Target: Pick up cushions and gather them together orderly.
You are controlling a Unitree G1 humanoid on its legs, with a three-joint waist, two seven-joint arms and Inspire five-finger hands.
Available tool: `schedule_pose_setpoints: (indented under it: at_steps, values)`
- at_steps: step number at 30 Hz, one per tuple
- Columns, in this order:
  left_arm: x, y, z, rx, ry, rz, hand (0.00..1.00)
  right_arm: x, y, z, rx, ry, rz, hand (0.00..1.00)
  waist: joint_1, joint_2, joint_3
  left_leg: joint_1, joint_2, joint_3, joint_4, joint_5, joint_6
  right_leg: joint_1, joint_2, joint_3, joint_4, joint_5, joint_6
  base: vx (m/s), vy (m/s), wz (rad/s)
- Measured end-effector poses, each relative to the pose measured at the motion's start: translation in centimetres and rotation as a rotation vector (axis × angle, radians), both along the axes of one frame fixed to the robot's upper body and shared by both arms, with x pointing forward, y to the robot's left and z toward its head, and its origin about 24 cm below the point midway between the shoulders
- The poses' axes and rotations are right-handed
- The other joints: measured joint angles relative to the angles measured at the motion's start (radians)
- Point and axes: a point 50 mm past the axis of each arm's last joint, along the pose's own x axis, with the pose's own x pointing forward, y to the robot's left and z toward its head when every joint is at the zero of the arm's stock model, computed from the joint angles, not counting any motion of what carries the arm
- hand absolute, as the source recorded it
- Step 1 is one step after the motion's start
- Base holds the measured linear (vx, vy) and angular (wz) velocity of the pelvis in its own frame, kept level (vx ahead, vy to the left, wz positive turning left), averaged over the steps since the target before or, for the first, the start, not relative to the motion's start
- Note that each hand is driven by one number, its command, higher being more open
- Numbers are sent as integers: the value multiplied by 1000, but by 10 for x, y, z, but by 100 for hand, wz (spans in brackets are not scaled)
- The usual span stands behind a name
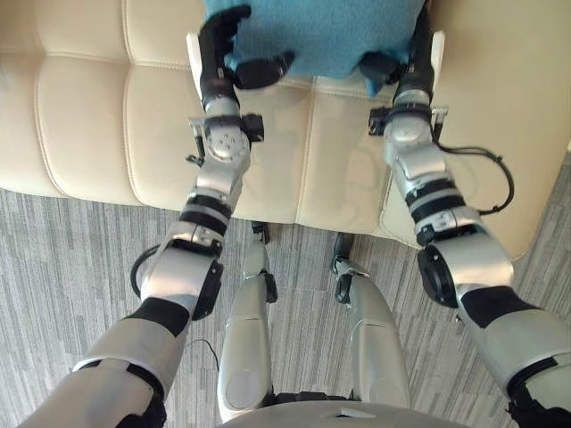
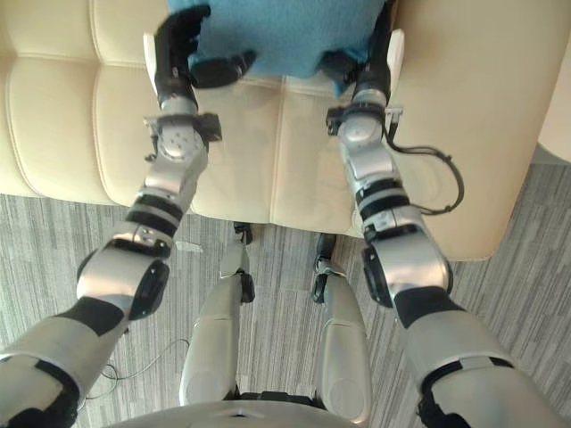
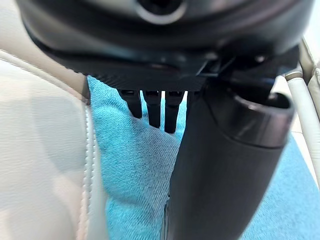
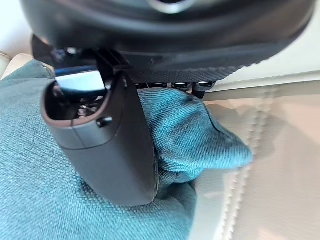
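left eye view: i see the blue cushion at the far edge of my picture, on the cream sofa, with one hand on each side of it. the left hand is at the cushion's left edge, with its fingers curled round that edge and its thumb laid across the near face. the right hand is at the near right corner, thumb on the fabric. grey carpet runs in front of the sofa.

right eye view: same layout. the cushion sits between the two hands, both touching it, above a stitched seam between two sofa panels.

left wrist view: the thumb lies against the blue fabric and the fingers reach in on the far side of the fold, so this hand is pinching the cushion's edge. cream leather is just beside it.

right wrist view: the thumb presses on the cushion and the fingers are tucked behind its bunched corner — the corner is clamped between them, its tip poking out over the sofa's seam.
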Motion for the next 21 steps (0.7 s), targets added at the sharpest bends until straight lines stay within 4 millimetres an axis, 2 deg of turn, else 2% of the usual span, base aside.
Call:
schedule_pose_setpoints:
  at_steps: [2, 3, 4, 5, 7, 8, 9, 11, 13, 15, 16, 17, 18, 19, 21]
  values:
    - [-4, 4, -10, -2, 14, 4, 100, -9, -2, -14, 14, -3, 6, 100, 2, 0, 0, 8, 0, 4, 0, 0, 0, 3, -1, 3, 6, -2, -3, -12, -104, -6]
    - [-8, 9, -27, -8, 61, 21, 100, -20, -5, -29, 12, 0, 1, 100, 1, 0, 0, 26, -2, 9, -1, 0, 0, 14, -3, 7, 11, -5, -4, -10, -95, -6]
    - [-10, 11, -34, -8, 82, 25, 100, -24, -8, -34, 21, 1, -4, 100, 1, 0, 0, 34, -3, 10, -2, 0, 0, 20, -4, 7, 14, -7, -5, -5, -100, -3]
    - [-17, 15, -54, -16, 134, 35, 100, -36, -15, -45, 53, -5, -27, 100, -1, 0, 0, 59, -7, 12, -4, 0, 0, 39, -9, 7, 24, -13, -5, 4, -105, 3]
    - [-31, 19, -80, -43, 191, 46, 100, -54, -30, -60, 53, -10, -75, 100, 0, -1, 0, 103, -14, 12, -12, 0, 0, 72, -17, 7, 41, -27, -6, 3, -99, 7]
    - [-36, 21, -86, -60, 199, 52, 100, -59, -34, -64, 56, -12, -86, 100, 1, -2, -1, 115, -15, 12, -13, 0, -1, 83, -18, 6, 42, -29, -6, -12, -120, 5]
    - [-47, 24, -97, -91, 207, 70, 100, -73, -42, -73, 67, -18, -110, 100, 3, -7, -4, 138, -16, 12, -13, -4, -5, 106, -19, 6, 44, -37, -5, -19, -122, 2]
    - [-57, 29, -105, -104, 213, 81, 100, -85, -48, -84, 73, -13, -128, 100, 4, -14, -10, 160, -18, 11, -13, -8, -10, 126, -20, 5, 49, -45, -7, -30, -132, 1]
    - [-75, 36, -121, -142, 238, 100, 100, -104, -51, -108, 88, 46, -123, 100, 5, -34, -25, 206, -21, 11, -16, -23, -22, 167, -22, 3, 53, -63, -8, -12, -135, 2]
    - [-94, 38, -146, -187, 308, 101, 100, -126, -52, -140, 96, 148, -105, 100, 6, -47, -58, 255, -21, 10, -17, -34, -27, 219, -22, -3, 51, -78, -10, 24, -125, 6]
    - [-109, 39, -168, -206, 381, 91, 100, -141, -50, -161, 120, 231, -81, 100, 6, -52, -96, 278, -20, 10, -17, -45, -27, 248, -20, -6, 41, -84, -10, 55, -81, 3]
    - [-116, 40, -176, -215, 411, 88, 100, -148, -50, -169, 129, 262, -72, 100, 7, -51, -108, 290, -19, 11, -17, -48, -30, 262, -19, -6, 35, -85, -10, 95, -110, -2]
    - [-132, 41, -194, -237, 477, 86, 100, -161, -48, -185, 140, 328, -52, 100, 7, -53, -131, 318, -18, 14, -14, -56, -29, 297, -16, -6, 20, -88, -8, 80, -58, -4]
    - [-138, 41, -201, -242, 501, 85, 100, -167, -47, -191, 145, 353, -46, 100, 6, -53, -139, 329, -17, 16, -13, -60, -28, 311, -15, -6, 14, -89, -7, 80, -50, -6]
    - [-165, 41, -231, -260, 625, 75, 100, -189, -46, -220, 168, 485, -21, 100, 6, -52, -183, 380, -15, 19, -2, -86, -30, 376, -10, -6, -22, -90, -5, 97, -33, -7]
